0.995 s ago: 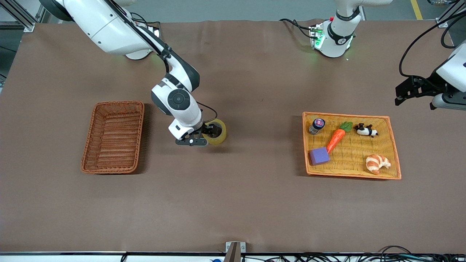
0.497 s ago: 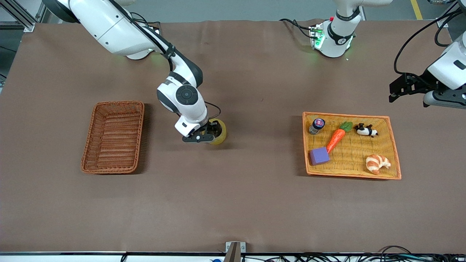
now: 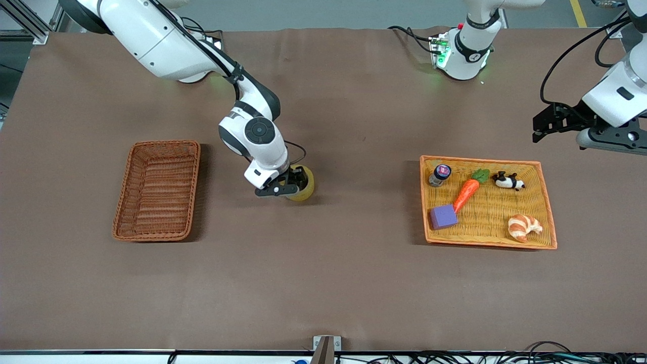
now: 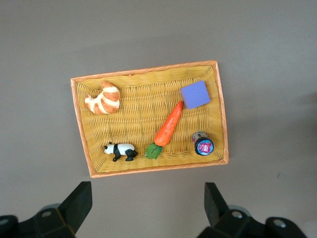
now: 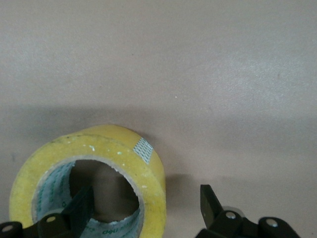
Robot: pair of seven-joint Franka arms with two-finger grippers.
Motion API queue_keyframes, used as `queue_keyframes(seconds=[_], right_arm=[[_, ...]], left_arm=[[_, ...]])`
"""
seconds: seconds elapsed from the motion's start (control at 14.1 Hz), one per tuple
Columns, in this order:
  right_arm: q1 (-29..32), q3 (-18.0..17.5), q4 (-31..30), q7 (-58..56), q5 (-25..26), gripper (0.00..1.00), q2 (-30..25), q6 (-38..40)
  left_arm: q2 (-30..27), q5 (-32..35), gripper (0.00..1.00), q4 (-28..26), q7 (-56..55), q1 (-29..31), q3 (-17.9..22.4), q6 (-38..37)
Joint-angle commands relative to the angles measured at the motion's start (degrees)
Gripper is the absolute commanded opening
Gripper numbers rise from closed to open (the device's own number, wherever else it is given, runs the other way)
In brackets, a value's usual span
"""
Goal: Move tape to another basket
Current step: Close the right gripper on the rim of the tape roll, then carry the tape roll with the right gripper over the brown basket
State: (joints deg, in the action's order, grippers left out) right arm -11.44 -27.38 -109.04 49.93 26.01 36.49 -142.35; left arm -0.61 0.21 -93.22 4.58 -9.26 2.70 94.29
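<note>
Straddling the tape's [image 3: 303, 184] wall, right gripper [image 3: 289, 183] spread, one finger inside the hole; left gripper [image 4: 148, 208] wide above the tray [image 4: 222, 111].

Yellow tape [image 3: 303, 185], reddish-brown woven basket [image 3: 157, 190], orange-yellow tray [image 3: 548, 212]

A robotics laboratory: three white Franka arms bolted to a brown-covered counter [image 3: 323, 283], aluminium framing [image 3: 25, 20] at its corner, loose cables [image 3: 505, 356] along its near edge, grey floor marked with yellow tape [image 3: 579, 12].
</note>
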Motion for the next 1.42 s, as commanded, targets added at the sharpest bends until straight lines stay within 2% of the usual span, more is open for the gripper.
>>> queue_keyframes(seconds=[0.0, 0.07, 0.36, 0.5, 0.57, 0.71, 0.92, 0.99, 1.14, 1.35], right_arm=[[0.8, -0.48, -1.18, 1.48, 1.67, 0.88, -0.19, -1.26], [0.8, -0.57, -1.18, 1.48, 1.67, 0.83, -0.1, -1.26], [0.28, -0.48, -1.18, 2.36, 1.76, 0.44, -0.1, -1.26], [0.1, -0.57, -1.0, 5.6, 2.72, 0.15, 0.42, -1.26], [0.1, -0.57, -1.0, 7.18, 4.03, 0.03, 0.43, -1.26], [0.63, -0.57, -1.0, 7.81, 5.45, 0.0, 0.43, -1.17], [1.24, -0.66, -0.13, 7.29, 5.28, 0.0, -0.27, -0.3], [2.2, -1.79, -0.12, 7.29, 4.93, 0.0, -1.58, 1.88], [5.18, -5.65, 2.06, 7.2, 3.71, 0.0, -4.66, 10.21], [5.64, -4.89, 11.09, 1.17, -5.85, 0.0, -9.75, 25.41]], left_arm=[[-0.36, -0.74, 1.0, -0.12, -0.63, 0.12, -0.24, 0.28], [-0.36, -0.74, 1.0, -0.03, -1.15, 0.12, -0.24, 0.37], [-0.09, -0.83, 1.0, 0.32, -1.6, 0.47, -0.32, 1.33], [0.78, -0.65, 1.0, 2.33, -0.46, 0.64, -0.24, 1.25], [1.57, -0.65, 1.0, 3.65, -0.37, 0.73, -0.15, 1.16], [2.71, -0.57, 1.0, 6.46, -0.28, 0.82, 0.03, 0.81], [3.42, -0.3, 1.0, 7.09, -1.07, 0.82, 0.64, 0.72], [3.42, -0.74, 1.0, 7.09, -0.81, 0.82, 1.34, 0.72], [3.33, -0.74, 1.0, 7.09, -0.81, 0.73, 2.05, 0.72], [3.51, -0.65, 1.0, 7.09, -0.37, 0.64, 1.96, 0.72]])
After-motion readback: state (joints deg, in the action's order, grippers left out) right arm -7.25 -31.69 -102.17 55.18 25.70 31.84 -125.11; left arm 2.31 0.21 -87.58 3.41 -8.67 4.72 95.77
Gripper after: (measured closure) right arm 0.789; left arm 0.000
